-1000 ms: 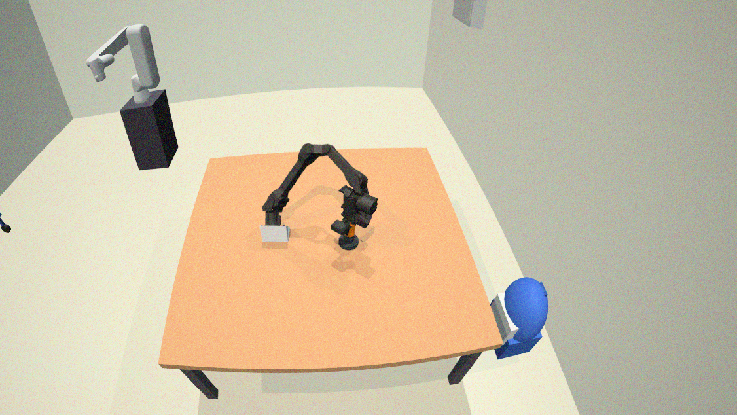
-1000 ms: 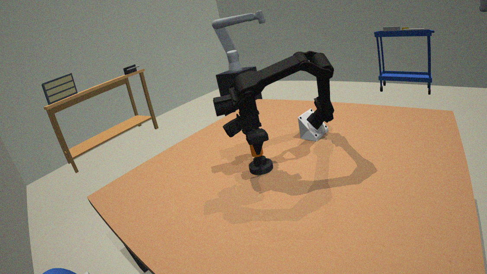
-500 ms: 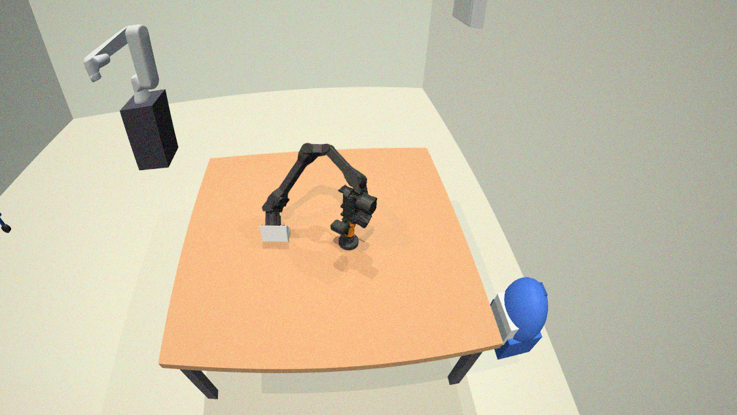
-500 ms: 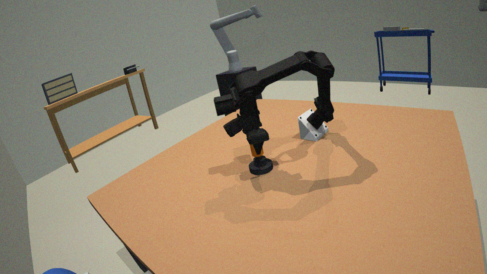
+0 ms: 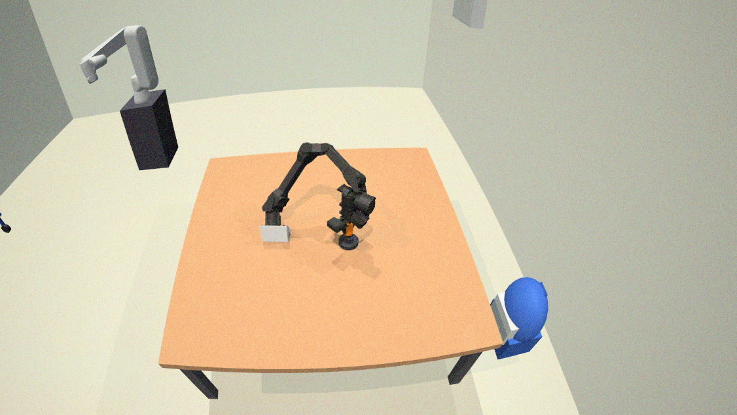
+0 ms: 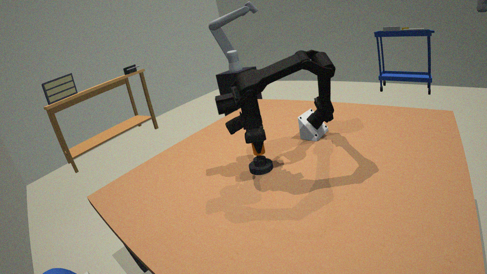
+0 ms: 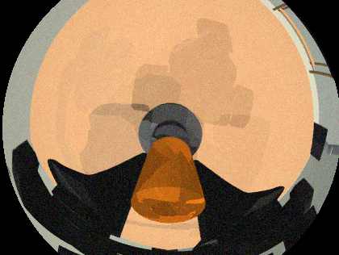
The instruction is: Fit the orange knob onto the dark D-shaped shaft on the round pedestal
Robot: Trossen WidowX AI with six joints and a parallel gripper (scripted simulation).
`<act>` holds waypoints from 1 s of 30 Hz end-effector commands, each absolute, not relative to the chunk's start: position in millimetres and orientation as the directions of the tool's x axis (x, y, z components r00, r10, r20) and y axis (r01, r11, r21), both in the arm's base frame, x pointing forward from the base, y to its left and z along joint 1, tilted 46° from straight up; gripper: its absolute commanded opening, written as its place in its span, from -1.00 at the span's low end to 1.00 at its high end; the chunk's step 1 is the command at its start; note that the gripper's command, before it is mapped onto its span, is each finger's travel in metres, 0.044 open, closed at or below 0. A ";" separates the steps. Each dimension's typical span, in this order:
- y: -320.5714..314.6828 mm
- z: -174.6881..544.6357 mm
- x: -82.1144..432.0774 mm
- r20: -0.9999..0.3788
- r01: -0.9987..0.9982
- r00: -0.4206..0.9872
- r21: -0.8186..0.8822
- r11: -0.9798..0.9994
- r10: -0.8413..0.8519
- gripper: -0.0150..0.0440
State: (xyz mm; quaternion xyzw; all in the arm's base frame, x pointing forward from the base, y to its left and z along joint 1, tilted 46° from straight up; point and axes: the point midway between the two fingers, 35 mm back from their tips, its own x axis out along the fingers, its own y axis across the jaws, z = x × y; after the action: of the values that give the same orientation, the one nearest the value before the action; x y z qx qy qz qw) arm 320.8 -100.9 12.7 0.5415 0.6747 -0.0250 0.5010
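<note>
The orange knob (image 5: 349,230) (image 6: 254,150) (image 7: 169,173) stands upright between the fingers of my gripper (image 5: 350,225) (image 6: 258,149) (image 7: 169,161), which is shut on it. The knob is directly above the round dark pedestal (image 5: 348,245) (image 6: 261,168) (image 7: 169,110). In the exterior view its lower end is just over the pedestal's raised collar (image 6: 259,159), with a narrow dark gap between them. The knob is not down on the pedestal's base. The shaft and its flat side are hidden by the knob and fingers. I cannot tell whether the shaft's tip is in the hole.
The pedestal stands on the orange-brown table (image 5: 288,309) (image 6: 323,231). A white block (image 5: 274,234) (image 6: 305,132) is by the arm's base. A blue rounded object (image 5: 525,309) is beyond the table's right edge in the top view. A grey arm (image 5: 141,59) (image 6: 223,39) stands behind the table.
</note>
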 end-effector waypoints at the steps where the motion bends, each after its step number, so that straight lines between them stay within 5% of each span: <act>1: -101.2 13.5 321.0 -0.704 0.784 0.091 0.486 0.385 0.704 -0.49; 30: -104.1 11.2 327.1 -0.704 0.784 0.091 0.486 0.385 0.704 -0.49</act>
State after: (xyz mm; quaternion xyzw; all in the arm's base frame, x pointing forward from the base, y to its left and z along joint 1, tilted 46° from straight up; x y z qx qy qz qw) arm 325.7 -103.5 10.3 0.5524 0.6747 -0.0397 0.4879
